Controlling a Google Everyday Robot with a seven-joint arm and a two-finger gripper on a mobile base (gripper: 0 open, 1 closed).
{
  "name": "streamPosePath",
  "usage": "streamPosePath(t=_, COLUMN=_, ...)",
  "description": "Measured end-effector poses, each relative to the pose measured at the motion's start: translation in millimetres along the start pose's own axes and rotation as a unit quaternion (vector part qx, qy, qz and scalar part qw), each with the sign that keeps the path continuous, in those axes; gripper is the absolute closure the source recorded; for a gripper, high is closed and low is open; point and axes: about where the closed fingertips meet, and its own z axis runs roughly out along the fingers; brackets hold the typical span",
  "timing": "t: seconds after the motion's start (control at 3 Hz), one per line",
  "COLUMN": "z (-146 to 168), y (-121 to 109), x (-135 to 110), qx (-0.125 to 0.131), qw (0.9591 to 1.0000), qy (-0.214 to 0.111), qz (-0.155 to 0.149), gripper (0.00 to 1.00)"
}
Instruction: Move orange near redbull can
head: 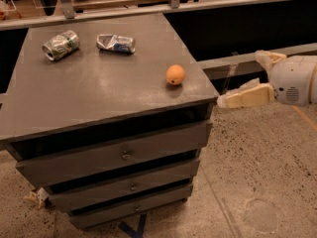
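Drawer cabinet [99, 95] bears all three items on its grey top, and the gripper [239, 78] hangs off its right side, fingers spread and empty. The redbull can [115, 42] lies crushed at the back, beside a rounder silver can [60, 44]. The orange [175, 75] sits near the right edge, well apart from it; by this evidence the move is not yet begun.
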Motion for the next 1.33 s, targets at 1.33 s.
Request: streamPosePath(t=1.33, z=99, y=-23, x=15, qx=-0.053, qw=0.9985, qy=-0.006, qz=-0.008, gripper=0.00)
